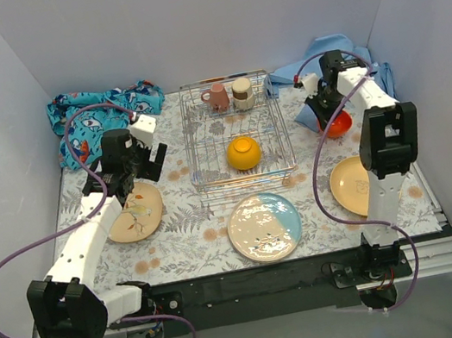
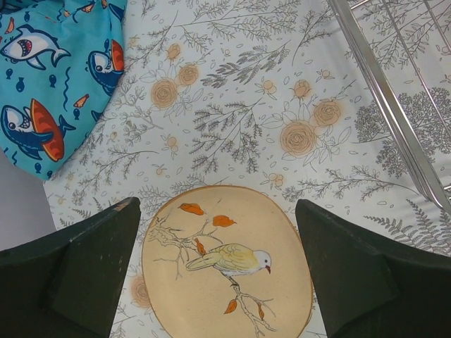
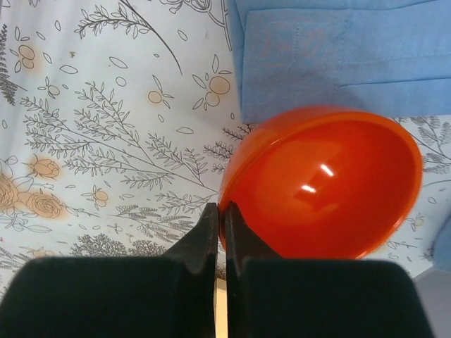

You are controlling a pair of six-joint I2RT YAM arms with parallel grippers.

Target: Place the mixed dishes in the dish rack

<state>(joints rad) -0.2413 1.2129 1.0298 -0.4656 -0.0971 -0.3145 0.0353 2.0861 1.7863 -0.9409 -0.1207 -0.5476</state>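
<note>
The dish rack stands at the back middle and holds an orange bowl, a pinkish mug and a small cream cup. My right gripper is shut on the left rim of the red bowl, which sits at the back right. My left gripper hangs open above the tan plate with a bird on it, touching nothing. A cream-and-light-blue plate lies at the front middle. The yellow-orange plate lies at the right, partly behind my right arm.
A blue shark-print cloth is bunched at the back left. A plain light-blue cloth lies just behind the red bowl. The rack's near-left rail runs to the right of my left gripper. White walls close in three sides.
</note>
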